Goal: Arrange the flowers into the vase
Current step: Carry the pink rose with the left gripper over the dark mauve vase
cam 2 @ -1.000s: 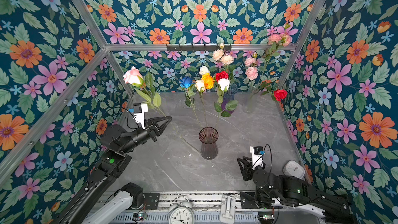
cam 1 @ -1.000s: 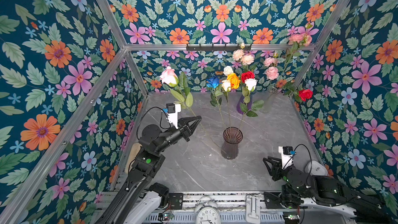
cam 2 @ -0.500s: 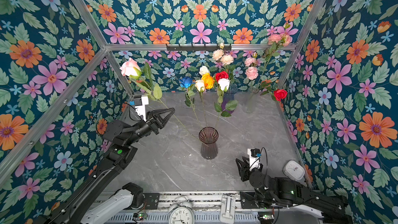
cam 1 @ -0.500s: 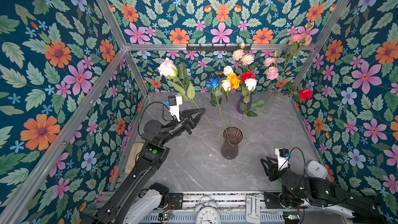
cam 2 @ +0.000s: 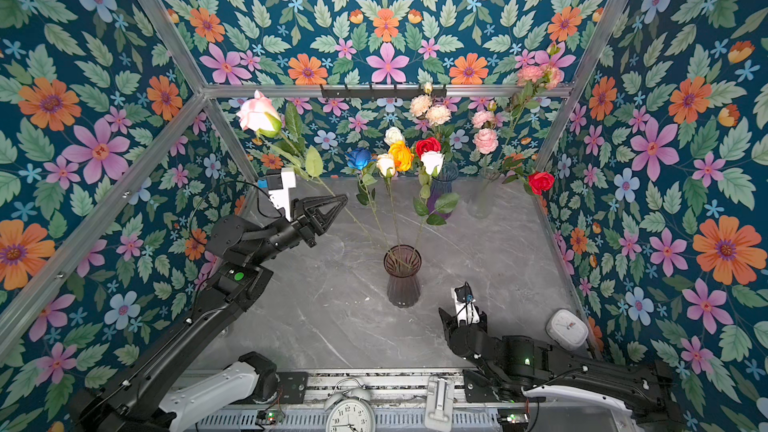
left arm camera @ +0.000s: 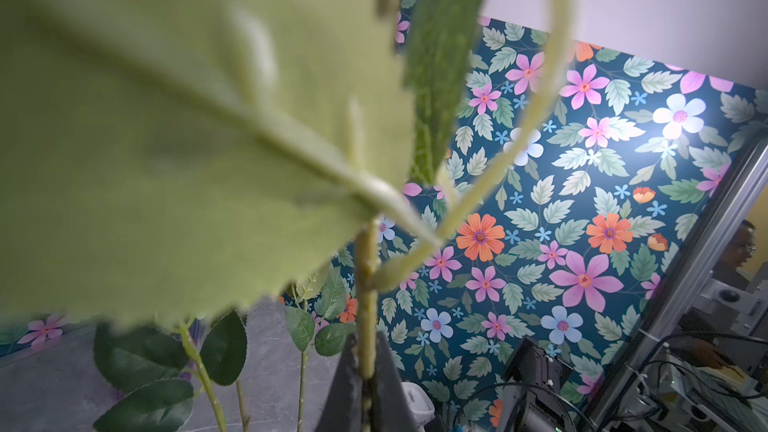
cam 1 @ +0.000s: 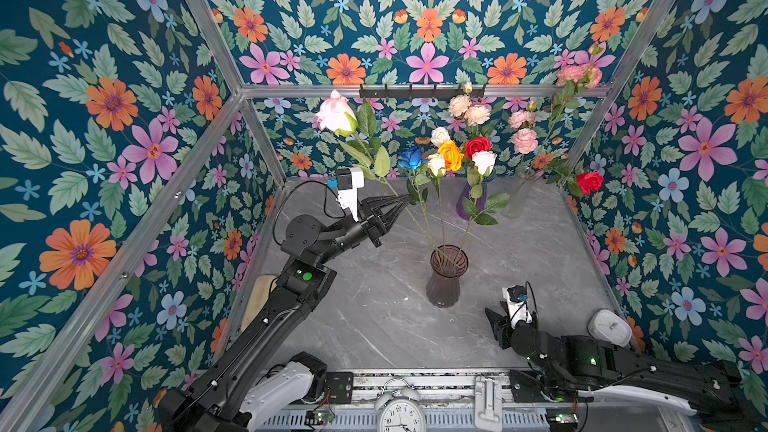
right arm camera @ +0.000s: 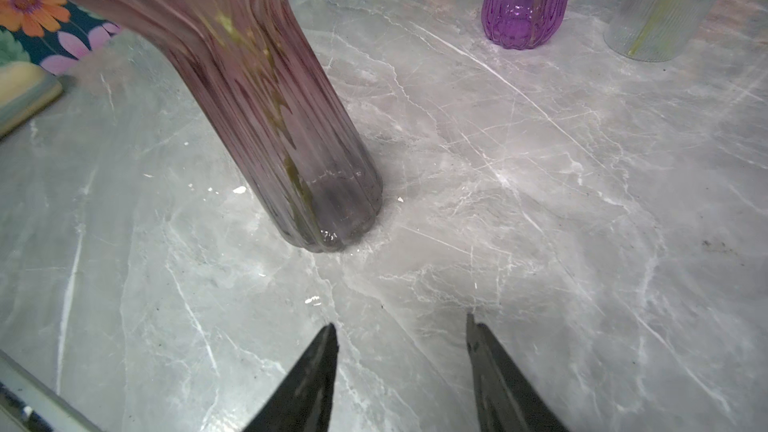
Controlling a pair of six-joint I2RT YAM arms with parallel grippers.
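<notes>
Pink rose (cam 1: 336, 117) is up in the air, left of centre, head tilted toward the far-left corner. I'd treat it as light, springy and top-heavy: thin plastic-looking stem (left arm camera: 365, 317), floppy fabric leaves (cam 1: 380, 160), and a big head that will swing the stem about. Not fragile, but thin and slick, so it can twist in a grip. Best hold is bare stem below the leaves, never bloom or leaf.

That's where left pincer (cam 1: 402, 200) has it: jaws closed right down on the stem under the leaf cluster. The wrist view shows the stem running straight between the fingers. Below the grip it slants down and right toward the mouth of the vase (cam 1: 444, 284). I can't tell if the tip is inside yet.

Vase stands upright mid-surface: ribbed smoky glass, flared top, narrow foot. I'd call it tippy and breakable. A few stems already in it, blue rose (cam 1: 411, 158) among them.

Right pincer (right arm camera: 400, 324) sits low over the surface (right arm camera: 582, 201), just near-right of the vase, jaws roughly half apart, holding nothing, touching nothing.
</notes>
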